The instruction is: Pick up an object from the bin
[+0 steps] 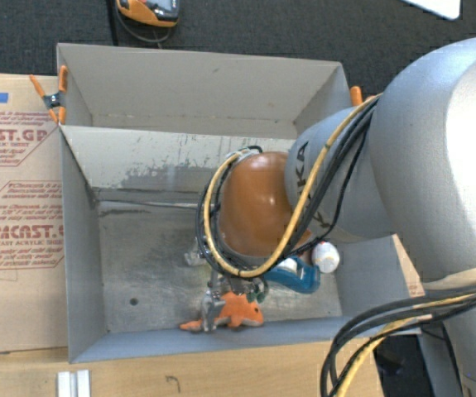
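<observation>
The small orange plastic-looking toy (pixel 242 312) lies flat against the near wall of the grey metal bin (pixel 138 263), long axis along that wall, and the jaws seem to stand right over its middle; how wide they are, I cannot tell.

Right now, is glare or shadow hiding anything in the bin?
Camera view: no glare on the bin, light even; the arm casts soft shade on the floor beneath it and covers part of the blue thing; the orange toy by the near wall shows plainly.
</observation>
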Robot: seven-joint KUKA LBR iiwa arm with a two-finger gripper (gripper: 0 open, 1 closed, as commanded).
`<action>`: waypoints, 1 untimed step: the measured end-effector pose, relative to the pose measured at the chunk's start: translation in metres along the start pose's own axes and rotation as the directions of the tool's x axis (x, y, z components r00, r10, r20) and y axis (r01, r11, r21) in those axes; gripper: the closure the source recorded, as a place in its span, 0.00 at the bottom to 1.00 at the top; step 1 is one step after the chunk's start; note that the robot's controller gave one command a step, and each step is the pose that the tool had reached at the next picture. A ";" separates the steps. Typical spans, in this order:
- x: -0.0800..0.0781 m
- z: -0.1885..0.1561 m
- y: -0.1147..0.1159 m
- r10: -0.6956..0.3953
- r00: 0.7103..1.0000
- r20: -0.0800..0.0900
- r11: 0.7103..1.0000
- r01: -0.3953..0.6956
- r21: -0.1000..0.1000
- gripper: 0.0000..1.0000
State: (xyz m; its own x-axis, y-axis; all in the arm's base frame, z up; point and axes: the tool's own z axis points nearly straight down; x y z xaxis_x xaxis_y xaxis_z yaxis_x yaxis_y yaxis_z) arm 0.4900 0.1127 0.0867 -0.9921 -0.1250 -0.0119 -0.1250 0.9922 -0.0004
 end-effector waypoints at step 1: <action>-0.005 -0.011 0.002 -0.033 0.999 -0.010 0.999 0.033 -0.001 0.00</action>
State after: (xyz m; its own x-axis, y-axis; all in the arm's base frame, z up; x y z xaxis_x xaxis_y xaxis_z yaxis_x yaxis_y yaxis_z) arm 0.4949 0.1153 0.0979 -0.9875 -0.1578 -0.0015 -0.1578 0.9875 0.0005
